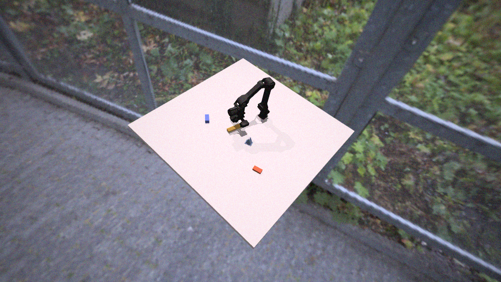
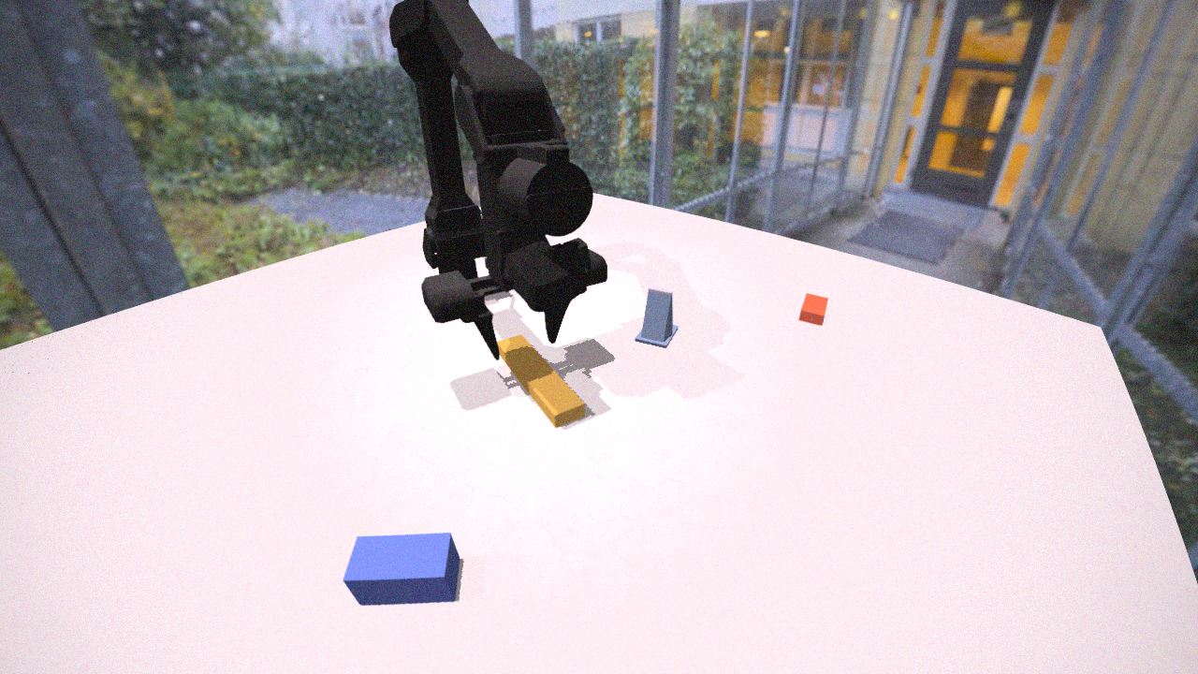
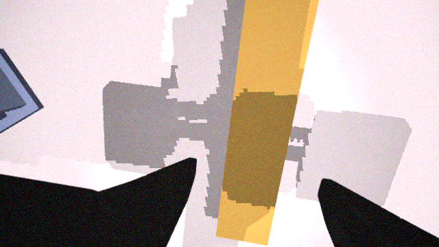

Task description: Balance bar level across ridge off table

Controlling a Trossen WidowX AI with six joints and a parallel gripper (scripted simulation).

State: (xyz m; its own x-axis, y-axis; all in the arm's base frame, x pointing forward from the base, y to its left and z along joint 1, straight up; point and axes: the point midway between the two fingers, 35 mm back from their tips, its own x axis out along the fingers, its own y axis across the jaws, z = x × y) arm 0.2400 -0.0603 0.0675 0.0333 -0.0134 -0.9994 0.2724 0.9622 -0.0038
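The yellow-orange bar point(image 1: 231, 129) point(image 2: 559, 401) point(image 3: 271, 51) lies flat on the table. The grey-blue ridge point(image 1: 249, 141) point(image 2: 658, 313) stands upright on its thin base plate, apart from the bar, with nothing on it. Part of it shows at the left edge of the wrist view point(image 3: 9, 90). My gripper point(image 2: 524, 350) point(image 3: 256, 175) is open and empty, pointing down over the half of the bar nearer the arm's base. In the wrist view the bar runs lengthwise between the two fingertips, with a gap on each side. The fingertips appear a little above the table.
A blue block point(image 1: 207, 118) point(image 2: 401, 568) lies on the table beyond the bar's outer end. A red block point(image 1: 257, 169) point(image 2: 813, 309) lies beyond the ridge. The arm's shadow falls across the bar and around the ridge on the pale table point(image 1: 196, 154) point(image 2: 209, 469).
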